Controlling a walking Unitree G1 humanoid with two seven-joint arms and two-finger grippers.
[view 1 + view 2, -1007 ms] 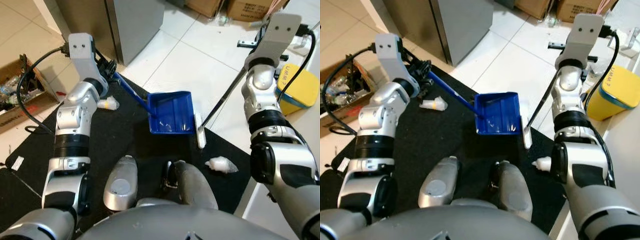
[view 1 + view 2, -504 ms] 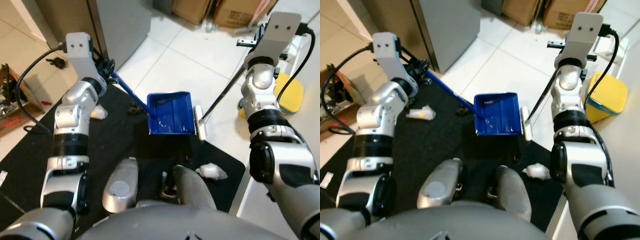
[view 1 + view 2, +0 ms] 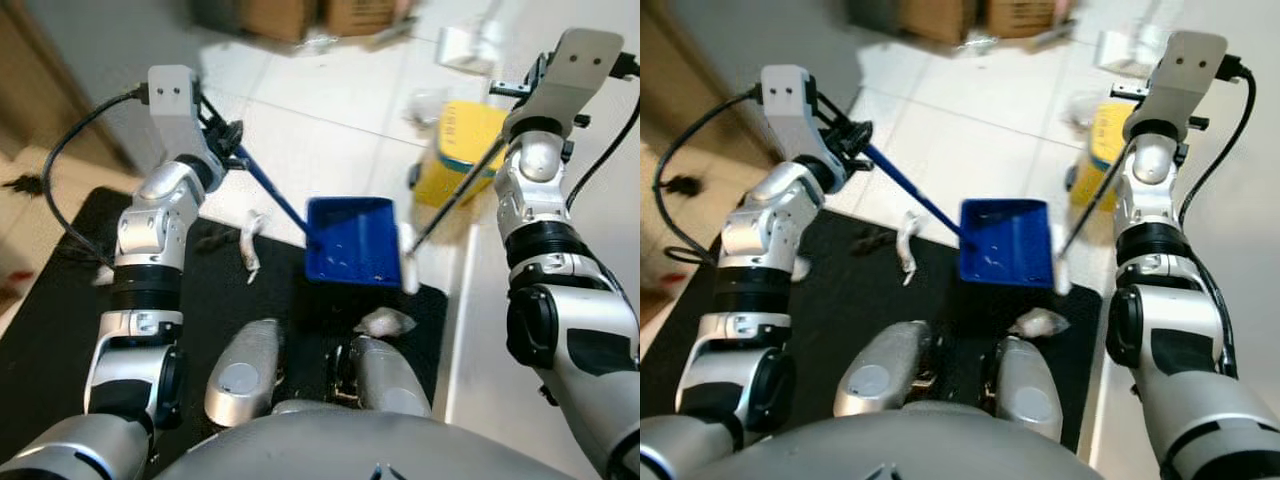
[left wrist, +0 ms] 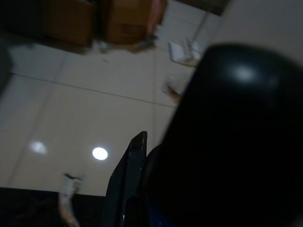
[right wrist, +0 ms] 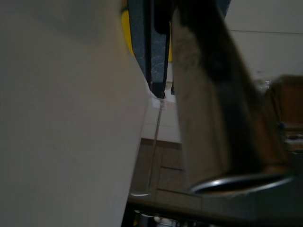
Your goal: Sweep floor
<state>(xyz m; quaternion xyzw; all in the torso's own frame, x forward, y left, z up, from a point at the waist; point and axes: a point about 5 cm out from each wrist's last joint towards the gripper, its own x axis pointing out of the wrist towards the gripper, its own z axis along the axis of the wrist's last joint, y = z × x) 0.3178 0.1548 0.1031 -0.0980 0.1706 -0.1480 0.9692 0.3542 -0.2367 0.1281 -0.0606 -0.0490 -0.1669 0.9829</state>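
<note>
Just beside the dustpan's [image 3: 354, 242] edge, the broom head [image 3: 410, 272] overhangs the mat [image 3: 60, 300].

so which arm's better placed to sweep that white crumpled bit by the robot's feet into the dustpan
Right, probably. Its gripper holds the broom, whose head sits beside the white wad. The left gripper holds the dustpan.
</note>
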